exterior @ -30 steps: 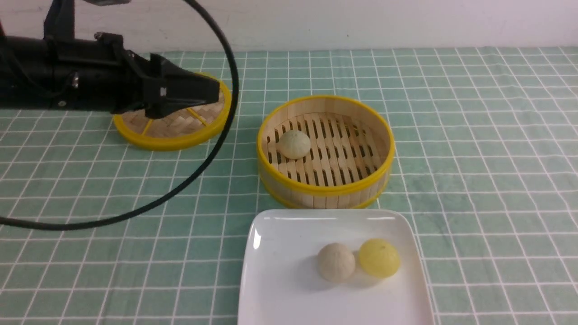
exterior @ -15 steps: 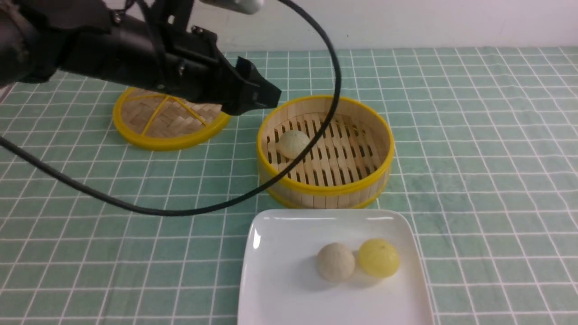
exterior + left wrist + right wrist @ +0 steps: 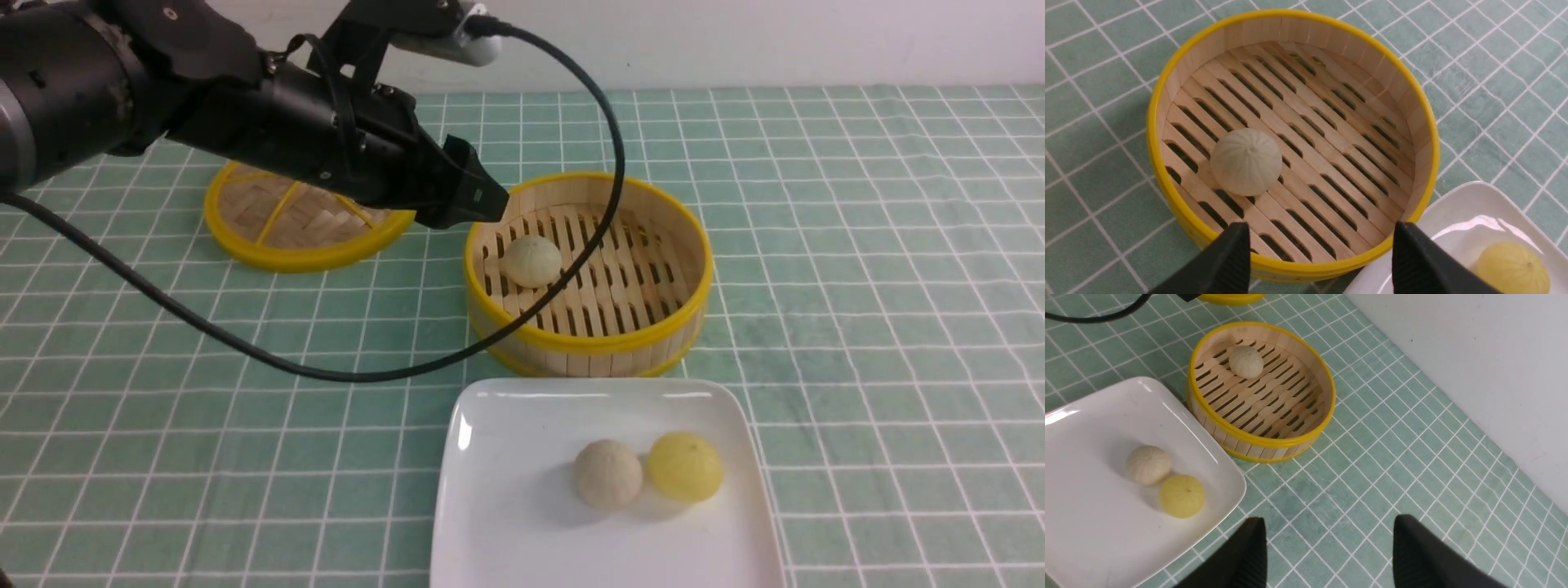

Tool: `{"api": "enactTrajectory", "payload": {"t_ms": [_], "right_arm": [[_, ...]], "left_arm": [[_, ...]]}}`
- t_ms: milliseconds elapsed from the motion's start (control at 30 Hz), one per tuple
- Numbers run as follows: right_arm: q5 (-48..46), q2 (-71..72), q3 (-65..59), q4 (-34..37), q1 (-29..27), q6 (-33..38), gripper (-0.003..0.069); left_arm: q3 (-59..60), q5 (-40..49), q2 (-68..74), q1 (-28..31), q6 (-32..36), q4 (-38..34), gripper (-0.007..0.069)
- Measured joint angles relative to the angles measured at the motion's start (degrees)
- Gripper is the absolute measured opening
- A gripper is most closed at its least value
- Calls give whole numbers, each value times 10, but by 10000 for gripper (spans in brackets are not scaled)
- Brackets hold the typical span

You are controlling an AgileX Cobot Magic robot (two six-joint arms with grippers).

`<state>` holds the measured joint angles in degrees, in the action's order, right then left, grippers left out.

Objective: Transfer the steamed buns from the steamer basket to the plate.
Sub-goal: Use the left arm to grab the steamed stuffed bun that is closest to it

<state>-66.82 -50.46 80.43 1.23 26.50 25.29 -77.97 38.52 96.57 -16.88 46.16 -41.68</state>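
Beige bun (image 3: 531, 261) sits alone in basket (image 3: 588, 343), near left wall | yellow bun (image 3: 685, 466), second beige bun (image 3: 606, 474) on plate (image 3: 506, 506) | left gripper (image 3: 490, 200) hovers above rim, jaws wide, empty | right gripper (image 3: 1327, 539) aside, wide, empty | advice: straddle bun, clear wall, close gently

Matte black along the left arm (image 3: 122, 90), trailing a thick black cable (image 3: 359, 379) from a white camera (image 3: 457, 47), tipped with ribbed fingers (image 3: 1224, 265).

Tabletop (image 3: 857, 245), green with a white grid, and the things it carries.
Three things rest directly on it: a round basket (image 3: 588, 347) at centre, a flat woven lid (image 3: 302, 257) near the basket's left, and a white plate (image 3: 506, 506) just in front of the basket.
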Motion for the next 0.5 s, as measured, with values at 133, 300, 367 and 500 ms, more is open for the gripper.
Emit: {"api": "enactTrajectory", "payload": {"t_ms": [133,300,367,500], "right_arm": [[-15,0,0,-1,0,-7,421],[-35,0,0,0,0,-14,421],[-38,0,0,0,0,-14,421],[-42,0,0,0,0,-14,421]], "left_arm": [[0,-34,27,0,-4,12,472],[-11,-67,67,0,-2,14,472],[-22,-74,84,0,0,15,472],[-61,-83,125,-6,5,17,472]]}}
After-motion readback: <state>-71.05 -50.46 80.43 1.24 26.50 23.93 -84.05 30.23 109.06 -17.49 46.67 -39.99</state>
